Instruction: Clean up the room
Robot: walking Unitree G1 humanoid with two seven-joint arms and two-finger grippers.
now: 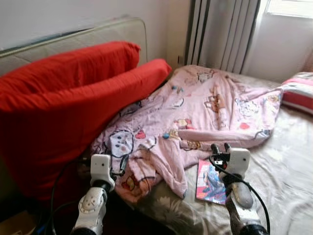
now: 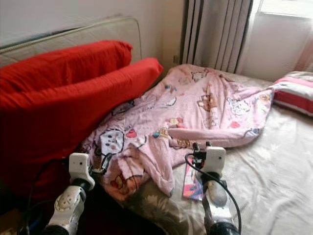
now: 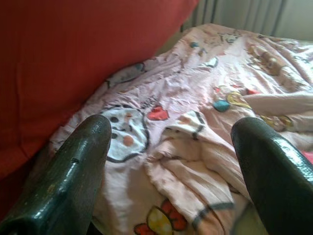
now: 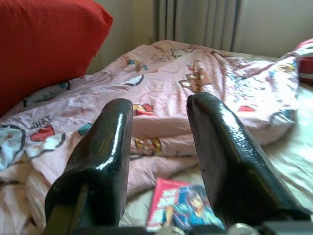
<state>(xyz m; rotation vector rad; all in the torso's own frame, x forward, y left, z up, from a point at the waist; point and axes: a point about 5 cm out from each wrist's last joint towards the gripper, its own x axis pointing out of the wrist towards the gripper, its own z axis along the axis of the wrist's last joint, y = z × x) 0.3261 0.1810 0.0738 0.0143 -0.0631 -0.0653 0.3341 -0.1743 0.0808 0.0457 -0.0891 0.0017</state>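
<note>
**Both grippers poised over a rumpled bed**

We stand at the edge of a bed [image 1: 288,171] with both arms raised over a crumpled pink cartoon-print blanket [image 1: 195,117] that spreads across the mattress from the near edge toward the grey curtains [image 1: 222,32]. Our left gripper [image 3: 171,161] hovers above the blanket's bunched near corner, its two black fingers [image 3: 73,166] spread wide apart with nothing between them. Our right gripper [image 4: 159,147] hangs well above a colourful comic book [image 1: 210,183], which lies flat on the pale sheet, touching the blanket's folded edge; its fingers [image 4: 105,147] are likewise parted and empty. A large red pillow [image 1: 63,107] leans against the headboard [image 1: 98,32] on our left, its lower end resting on the blanket. A second cushion, striped red and white [image 1: 298,90], lies at the far right of the bed near the window [image 1: 291,7]. Black cables [image 1: 244,188] loop along both silver forearms.
</note>
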